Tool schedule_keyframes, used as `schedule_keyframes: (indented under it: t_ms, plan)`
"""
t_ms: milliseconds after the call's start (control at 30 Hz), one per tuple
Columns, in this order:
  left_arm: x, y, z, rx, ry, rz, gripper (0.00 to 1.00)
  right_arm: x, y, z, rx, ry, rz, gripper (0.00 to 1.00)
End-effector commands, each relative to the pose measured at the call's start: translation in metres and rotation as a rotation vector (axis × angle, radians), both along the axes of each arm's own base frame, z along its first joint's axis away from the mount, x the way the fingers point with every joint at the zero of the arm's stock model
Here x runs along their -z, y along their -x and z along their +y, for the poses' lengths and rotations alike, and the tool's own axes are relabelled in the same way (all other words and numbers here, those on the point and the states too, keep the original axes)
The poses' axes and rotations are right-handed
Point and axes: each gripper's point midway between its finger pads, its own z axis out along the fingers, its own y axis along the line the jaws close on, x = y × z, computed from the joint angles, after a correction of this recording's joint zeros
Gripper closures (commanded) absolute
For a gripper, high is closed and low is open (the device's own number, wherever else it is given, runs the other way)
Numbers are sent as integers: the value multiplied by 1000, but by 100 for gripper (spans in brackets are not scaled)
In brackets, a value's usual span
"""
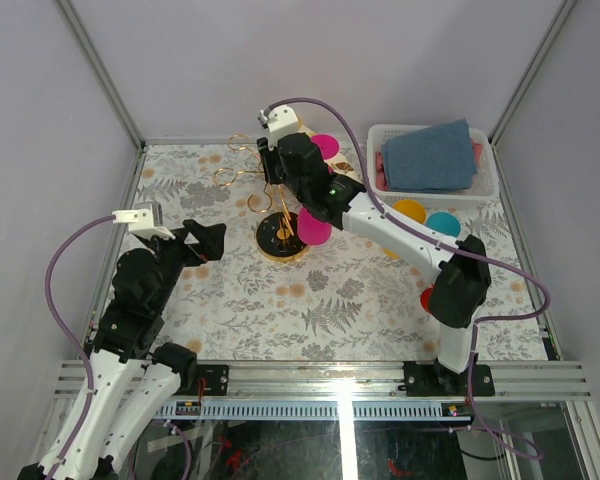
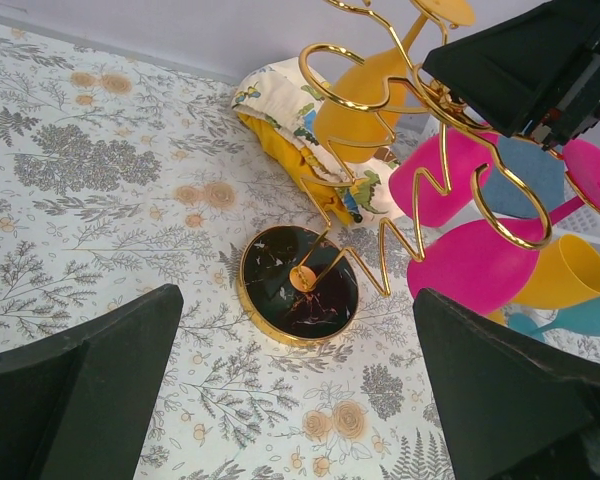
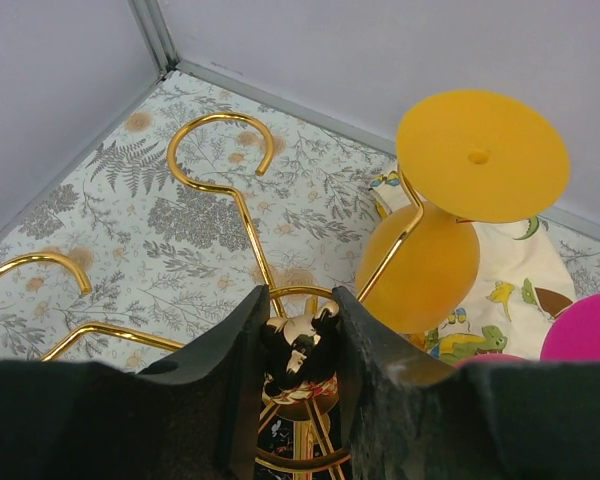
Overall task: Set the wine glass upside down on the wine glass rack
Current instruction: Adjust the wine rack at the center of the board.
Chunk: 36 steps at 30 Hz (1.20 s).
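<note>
Snugly, right fingers (image 3: pixel 238 395) flanking wine glass rack (image 3: pixel 298 348) post, loops (image 3: pixel 212 135) near

Wine glass rack (image 1: pixel 278 240) post partly hidden behind right arm (image 1: pixel 380 220) in top view, its base mostly masked by right gripper (image 3: pixel 300 315) at wrist view's bottom centre, pink glass (image 3: pixel 585 330) cut by right edge, left gripper (image 2: pixel 298 300) fingers cropped at bottom corners, right grip on post unclear.
</note>
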Motion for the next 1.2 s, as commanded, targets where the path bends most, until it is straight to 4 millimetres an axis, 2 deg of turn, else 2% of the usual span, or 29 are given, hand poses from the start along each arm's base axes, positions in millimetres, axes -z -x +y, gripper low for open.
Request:
schedule_keyframes:
  t_ms: [0,167,333,533,733,967,1167]
  plan:
    - [-8,-2,-2,13,17,-36,0,-36,-5,-1,23,-19,-69,85]
    - [-9,-2,-1,9,18,-37,0,-37,-3,-1,5,-1,-67,100]
    - [-7,-2,-1,8,17,-34,0,-46,-7,-2,-64,45,-81,100]
    - [-7,-4,-3,18,18,-33,0,-42,-14,0,-208,108,-67,100]
    - [-8,-3,-2,19,19,-36,0,-46,-7,15,-424,196,-109,100]
    - [-9,-3,-1,17,19,-42,0,-34,3,23,-628,284,-137,100]
    - [-8,-3,-2,21,19,-41,0,-36,4,18,-740,306,-176,100]
